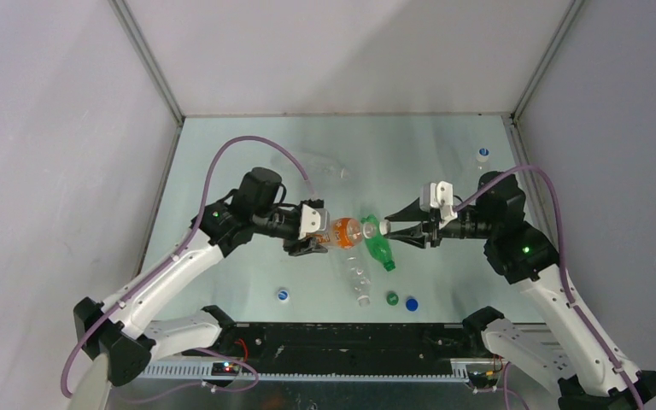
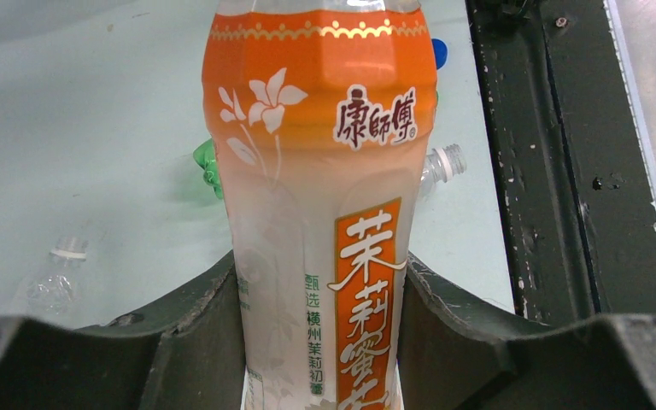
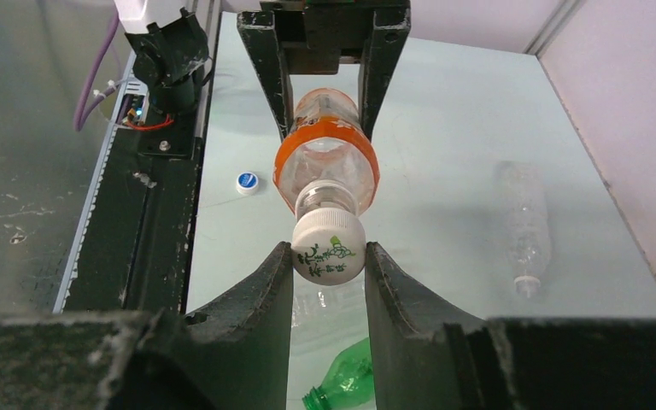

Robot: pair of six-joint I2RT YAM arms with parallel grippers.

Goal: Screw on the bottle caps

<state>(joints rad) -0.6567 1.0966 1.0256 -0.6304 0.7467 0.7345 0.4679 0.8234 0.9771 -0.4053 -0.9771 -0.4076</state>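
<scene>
1. The orange bottle (image 2: 320, 128) is held level above the pale counter (image 1: 444, 154), its body pinched between the fingers of the left tool (image 1: 314, 240).
2. Its label reads 康師傅 in dark characters beside a white flower drawing. Large white characters beginning 茉莉 run down an orange strip.
3. The right tool (image 1: 386, 228) pinches a white cap (image 3: 328, 249) with green printing too small to read. The cap sits at the orange bottle's mouth.
4. Beneath them an uncapped green bottle (image 1: 379, 249) lies on its side, with a clear bottle (image 1: 359, 280) just beside it.
5. Near the counter's front edge lie a blue-and-white cap (image 1: 283, 295), a green cap (image 1: 391, 298) and a blue cap (image 1: 411, 303).
6. Another clear bottle (image 3: 523, 226) lies farther back.
</scene>
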